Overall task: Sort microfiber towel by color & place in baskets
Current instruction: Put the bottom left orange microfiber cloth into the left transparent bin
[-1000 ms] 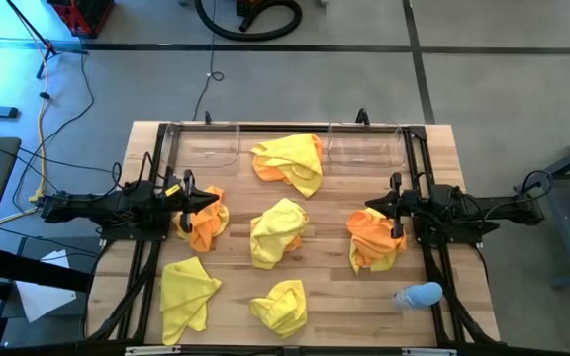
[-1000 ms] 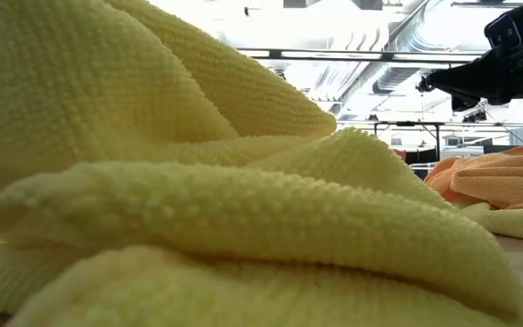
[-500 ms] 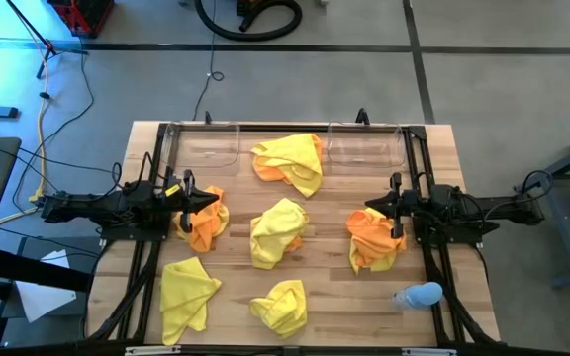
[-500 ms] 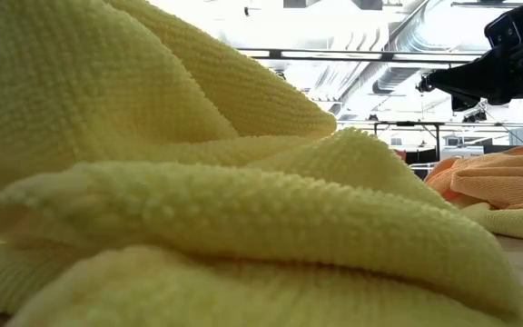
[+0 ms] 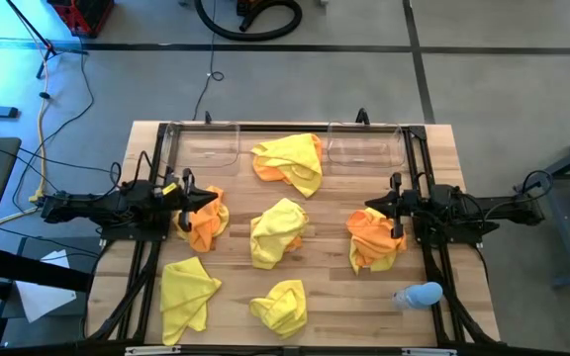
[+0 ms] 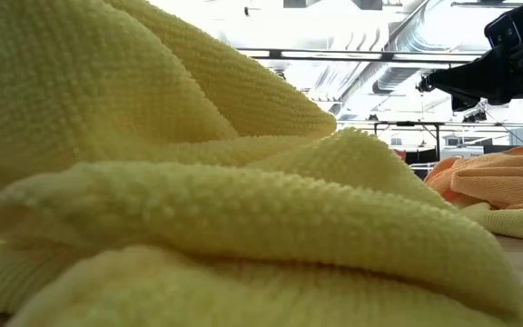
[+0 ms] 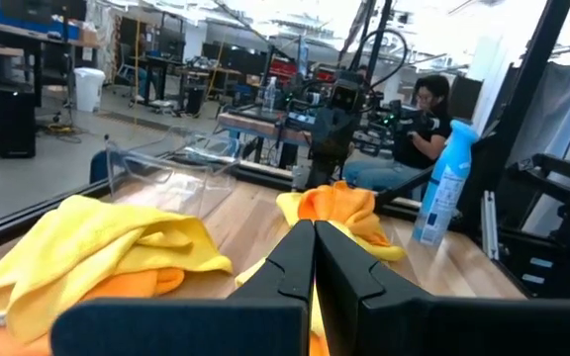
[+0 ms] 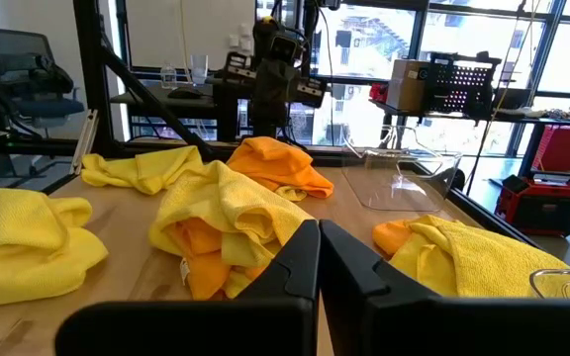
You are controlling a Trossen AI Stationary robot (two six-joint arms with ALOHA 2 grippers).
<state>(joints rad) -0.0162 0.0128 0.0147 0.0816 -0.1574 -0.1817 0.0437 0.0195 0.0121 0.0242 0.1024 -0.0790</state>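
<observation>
Nothing has changed over the last second: my left hand (image 5: 209, 198) and right hand (image 5: 371, 210) stay pressed together, empty, over orange towels (image 5: 206, 222). Both baskets (image 5: 204, 144) (far edge of the tabletop (image 5: 334, 287)) hold nothing, so sorting hasn't begun.

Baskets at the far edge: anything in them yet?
Both empty. The left basket and right basket show bare wood through clear walls; every towel lies outside, on the table.

Pale blue spray bottle (image 5: 419, 295) on table (image 5: 334, 297)
</observation>
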